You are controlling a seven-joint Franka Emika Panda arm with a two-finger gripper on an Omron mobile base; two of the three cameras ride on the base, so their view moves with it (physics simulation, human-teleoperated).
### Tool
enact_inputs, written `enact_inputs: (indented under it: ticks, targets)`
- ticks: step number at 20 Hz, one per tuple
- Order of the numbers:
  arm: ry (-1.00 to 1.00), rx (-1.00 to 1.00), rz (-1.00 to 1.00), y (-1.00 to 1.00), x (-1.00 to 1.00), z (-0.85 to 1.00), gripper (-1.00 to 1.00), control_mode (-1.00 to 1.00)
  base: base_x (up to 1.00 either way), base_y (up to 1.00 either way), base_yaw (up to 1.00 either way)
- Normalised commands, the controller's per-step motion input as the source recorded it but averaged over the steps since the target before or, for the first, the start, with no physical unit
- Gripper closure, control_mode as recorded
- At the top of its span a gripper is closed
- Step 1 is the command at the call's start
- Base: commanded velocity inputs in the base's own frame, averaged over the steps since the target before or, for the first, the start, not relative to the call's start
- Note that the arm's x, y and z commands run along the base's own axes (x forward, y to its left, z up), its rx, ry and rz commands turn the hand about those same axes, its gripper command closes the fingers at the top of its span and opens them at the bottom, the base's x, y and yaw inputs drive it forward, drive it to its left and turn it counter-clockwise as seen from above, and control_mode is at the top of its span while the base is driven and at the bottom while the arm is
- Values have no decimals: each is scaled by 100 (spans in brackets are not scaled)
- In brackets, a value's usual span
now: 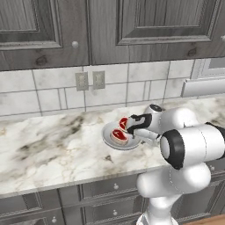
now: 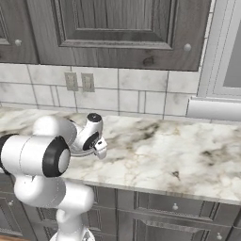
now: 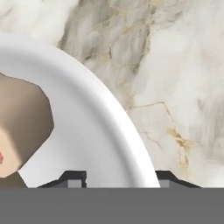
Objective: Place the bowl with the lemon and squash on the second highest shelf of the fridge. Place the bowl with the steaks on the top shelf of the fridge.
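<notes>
Low over the veined white marble tabletop, the white arm folds forward, its hand at the right rim of the shallow white bowl holding two red steaks — centre of the left base view. In the hand view the bowl's rim runs between the two dark fingertips, spread to either side of it; whether they press it I cannot tell. Bare marble lies open to the right — grey cabinets above.

Arm bent low over marble counter; wrist beside bowl; 2 outlets on backsplash.
</notes>
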Motion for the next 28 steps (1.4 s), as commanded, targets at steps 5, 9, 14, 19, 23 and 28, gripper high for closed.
enact_inputs:
  ticks: [5, 9, 14, 19, 23, 28]
  targets:
    - [0, 0, 0, 0, -2, 6, 100, -100, 0, 0, 0]
    - [0, 0, 0, 0, -32, 31, 100, -100, 0, 0, 0]
    - [-2, 2, -2, 0, -58, 49, 100, -100, 0, 0, 0]
    - [-4, 4, -10, 0, -66, 66, 100, -100, 0, 0, 0]
    - [-13, 3, -16, 0, -83, 83, 100, -100, 0, 0, 0]
    - [-21, 2, -22, 0, -90, 84, 100, -100, 0, 0, 0]
